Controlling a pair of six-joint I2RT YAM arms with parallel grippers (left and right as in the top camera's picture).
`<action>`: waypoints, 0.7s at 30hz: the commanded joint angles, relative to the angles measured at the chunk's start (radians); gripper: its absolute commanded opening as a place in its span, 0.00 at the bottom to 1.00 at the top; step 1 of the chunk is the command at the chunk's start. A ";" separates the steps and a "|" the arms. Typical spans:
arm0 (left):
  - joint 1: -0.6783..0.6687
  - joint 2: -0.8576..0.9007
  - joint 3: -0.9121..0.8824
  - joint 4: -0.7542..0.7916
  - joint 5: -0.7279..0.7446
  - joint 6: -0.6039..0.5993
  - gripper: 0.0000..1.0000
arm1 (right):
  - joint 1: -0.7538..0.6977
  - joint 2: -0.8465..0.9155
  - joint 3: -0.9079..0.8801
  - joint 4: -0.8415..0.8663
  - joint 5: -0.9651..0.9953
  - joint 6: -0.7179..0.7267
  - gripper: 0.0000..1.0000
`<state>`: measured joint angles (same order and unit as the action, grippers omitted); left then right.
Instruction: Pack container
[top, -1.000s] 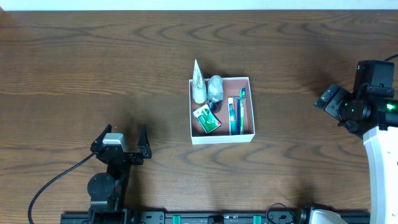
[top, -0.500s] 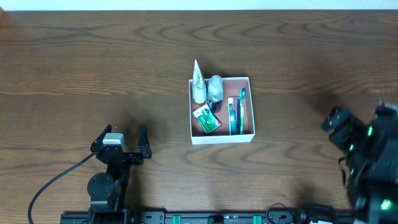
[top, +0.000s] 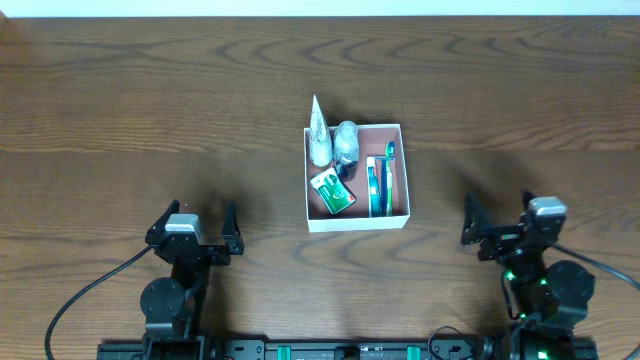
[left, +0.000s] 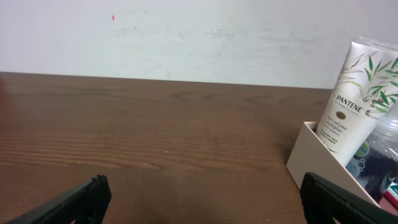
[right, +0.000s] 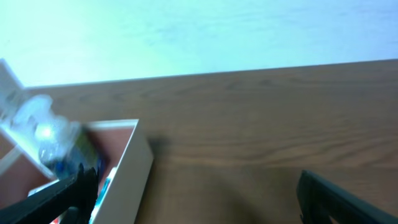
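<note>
Retreat to the near edge has been made by the right gripper (top: 503, 226), now spread wide and empty like the left gripper (top: 195, 220); the box (top: 357, 222) is left filled at the centre of the table (top: 120, 100), so packing is judged complete.

Both arms sit folded low. Left gripper (top: 201, 218) is near-left of the container (top: 356, 225), right gripper (top: 497, 215) near-right. Jaws on both spread wide, empty.
</note>
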<state>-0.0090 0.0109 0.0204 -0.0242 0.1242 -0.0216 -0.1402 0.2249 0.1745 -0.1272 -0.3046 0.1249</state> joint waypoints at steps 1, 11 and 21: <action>0.004 -0.006 -0.016 -0.035 0.014 0.014 0.98 | 0.019 -0.058 -0.069 0.024 -0.070 -0.071 0.99; 0.004 -0.006 -0.016 -0.035 0.014 0.014 0.98 | 0.145 -0.183 -0.147 0.025 0.188 -0.071 0.99; 0.004 -0.006 -0.016 -0.035 0.014 0.014 0.98 | 0.207 -0.220 -0.151 0.020 0.257 -0.142 0.99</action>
<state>-0.0090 0.0109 0.0204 -0.0238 0.1242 -0.0216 0.0544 0.0158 0.0349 -0.1074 -0.0837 0.0242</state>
